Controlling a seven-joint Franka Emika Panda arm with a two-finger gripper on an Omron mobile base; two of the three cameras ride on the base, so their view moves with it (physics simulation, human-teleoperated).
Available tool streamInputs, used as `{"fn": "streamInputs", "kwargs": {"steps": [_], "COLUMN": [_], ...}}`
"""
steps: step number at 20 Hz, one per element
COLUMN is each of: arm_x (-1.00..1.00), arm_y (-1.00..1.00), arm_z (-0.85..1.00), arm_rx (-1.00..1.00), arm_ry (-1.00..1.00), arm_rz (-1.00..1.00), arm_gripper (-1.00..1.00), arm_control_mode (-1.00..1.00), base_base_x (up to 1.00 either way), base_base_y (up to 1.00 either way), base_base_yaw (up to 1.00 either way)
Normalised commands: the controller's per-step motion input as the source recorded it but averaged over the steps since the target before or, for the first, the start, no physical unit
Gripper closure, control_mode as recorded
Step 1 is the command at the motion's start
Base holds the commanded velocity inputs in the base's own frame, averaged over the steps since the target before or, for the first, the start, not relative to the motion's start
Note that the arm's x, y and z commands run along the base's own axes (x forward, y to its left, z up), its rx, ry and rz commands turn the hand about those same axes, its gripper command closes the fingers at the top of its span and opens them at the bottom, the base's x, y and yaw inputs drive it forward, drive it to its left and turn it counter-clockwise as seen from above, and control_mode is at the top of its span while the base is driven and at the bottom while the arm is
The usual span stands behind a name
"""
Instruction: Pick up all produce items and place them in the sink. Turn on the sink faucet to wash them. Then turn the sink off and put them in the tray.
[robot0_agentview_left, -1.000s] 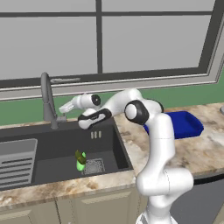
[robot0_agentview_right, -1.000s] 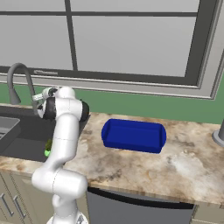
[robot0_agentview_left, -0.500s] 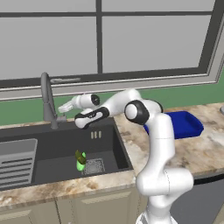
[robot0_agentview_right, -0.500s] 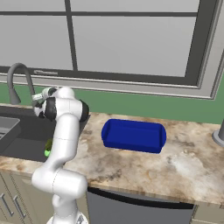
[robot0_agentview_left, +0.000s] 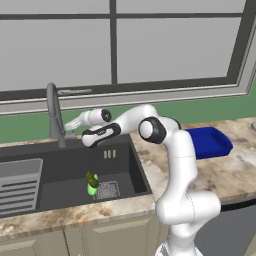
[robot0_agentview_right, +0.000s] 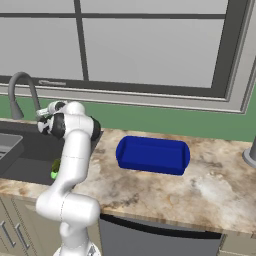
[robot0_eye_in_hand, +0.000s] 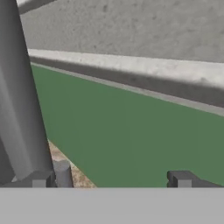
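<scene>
The sink faucet (robot0_agentview_left: 52, 112) is a slim dark gooseneck at the back of the sink (robot0_agentview_left: 55, 165). My gripper (robot0_agentview_left: 70, 128) is open, level with the faucet's lower stem and just right of it, holding nothing. In the hand view the faucet (robot0_eye_in_hand: 19, 100) stands close on the left, right beside one fingertip (robot0_eye_in_hand: 41, 178), and a small grey stub (robot0_eye_in_hand: 63, 172) sits by it. Two produce items lie on the sink floor: a darker olive one (robot0_agentview_left: 90, 178) on a lime green one (robot0_agentview_left: 92, 190). The blue tray (robot0_agentview_left: 207, 142) rests on the counter to the right and is seen again as the tray (robot0_agentview_right: 152, 154).
A square drain grate (robot0_agentview_left: 107, 190) lies beside the produce, and a grey ribbed rack (robot0_agentview_left: 17, 185) fills the sink's left side. The green wall (robot0_eye_in_hand: 131, 127) and the window sill run behind the faucet. Marbled counter (robot0_agentview_right: 165, 190) spreads to the right.
The hand has edged slightly toward the faucet stem. The jaws stay wide, and the produce in the sink has not moved.
</scene>
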Motion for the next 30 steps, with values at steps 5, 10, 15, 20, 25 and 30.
{"fn": "streamInputs", "kwargs": {"steps": [5,10,15,20,25,30], "arm_x": [0.12,0.00,0.00,0.00,0.00,0.00], "arm_y": [0.08,0.00,0.00,0.00,0.00,0.00], "arm_z": [-0.08,0.00,0.00,0.00,0.00,0.00], "arm_rx": [0.00,0.00,0.00,0.00,0.00,0.00], "arm_ry": [0.01,0.00,0.00,0.00,0.00,0.00], "arm_rz": [0.01,0.00,0.00,0.00,0.00,-0.02], "arm_gripper": [1.00,1.00,1.00,1.00,1.00,1.00], "arm_control_mode": [-1.00,-1.00,-1.00,-1.00,-1.00,-1.00], "base_base_x": [0.00,0.00,0.00,0.00,0.00,0.00], "base_base_y": [0.00,0.00,0.00,0.00,0.00,0.00], "base_base_yaw": [0.00,0.00,0.00,0.00,0.00,0.00]}}
